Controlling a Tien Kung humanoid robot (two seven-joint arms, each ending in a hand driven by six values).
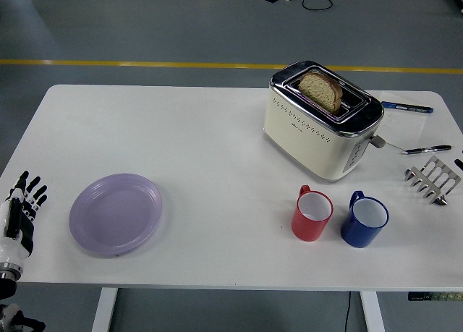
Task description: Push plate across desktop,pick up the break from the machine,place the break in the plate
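Observation:
A lilac plate [116,213] lies empty at the table's front left. A cream and chrome toaster [322,122] stands at the back right with one slice of brown bread [321,90] sticking up out of a slot. My left hand [23,202] hovers over the table's left edge, left of the plate and apart from it, fingers spread and holding nothing. Only a dark tip shows at the right edge [459,163], which may be my right hand.
A red mug [312,214] and a blue mug [364,220] stand in front of the toaster. A metal toast rack [432,179] sits at the right edge. Two pens [407,107] [427,150] lie right of the toaster.

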